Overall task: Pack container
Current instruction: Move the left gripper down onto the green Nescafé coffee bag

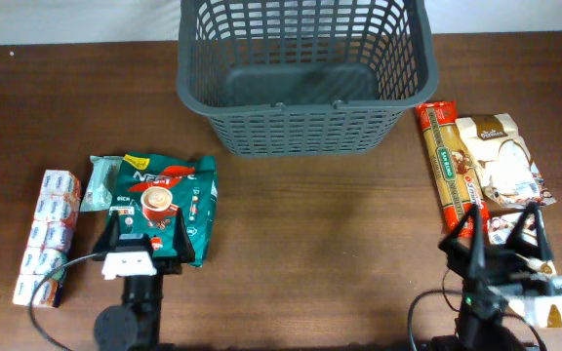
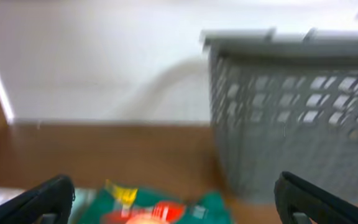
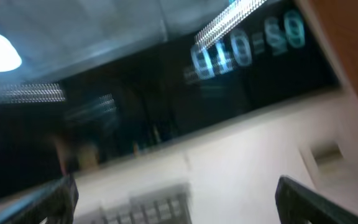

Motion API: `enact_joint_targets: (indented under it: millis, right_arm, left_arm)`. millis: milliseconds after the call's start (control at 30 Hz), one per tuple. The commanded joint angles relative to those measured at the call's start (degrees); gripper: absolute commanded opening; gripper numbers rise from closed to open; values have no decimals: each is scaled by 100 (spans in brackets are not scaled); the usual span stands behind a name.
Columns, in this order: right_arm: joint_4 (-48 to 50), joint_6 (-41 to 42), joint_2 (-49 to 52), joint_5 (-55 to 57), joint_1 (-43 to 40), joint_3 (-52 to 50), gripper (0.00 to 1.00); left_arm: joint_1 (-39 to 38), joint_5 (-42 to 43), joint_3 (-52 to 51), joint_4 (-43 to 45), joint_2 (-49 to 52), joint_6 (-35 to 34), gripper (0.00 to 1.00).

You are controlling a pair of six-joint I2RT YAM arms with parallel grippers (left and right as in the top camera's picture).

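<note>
Jaws of your left gripper stand wide apart, gripping nothing, over the near edge of the green packet, which shows between the fingertips in the wrist view. Your right gripper is spread wide too, above the near ends of the red packet and beige bag. Its wrist view is blurred and tilted upward. Your container stands upright ahead, right of the left jaws and left of the right jaws.

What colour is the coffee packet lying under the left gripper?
Mainly green with red accents; the coffee packet shows best in the overhead view.
</note>
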Motion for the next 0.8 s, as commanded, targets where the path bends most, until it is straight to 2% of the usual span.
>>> enact_joint_targets:
  millis: [0,333,500,767]
  right_arm:
    - [503,-87,-31,-426,31,52,99]
    - [330,-87,-31,-1379,31,970,99]
    - [-1086,-87,4,-1746,31,1714,99]
    - [-3908,-87,708,-1775,31,3757,99]
  left_arm:
    - [-24,551,739,15,70,63,99]
    - [-24,1438,2706,-831,1139,63,99]
    - [-24,2011,3689,-1460,1954,63,99]
    - [-24,2680,5508,-2524,3536,63,99]
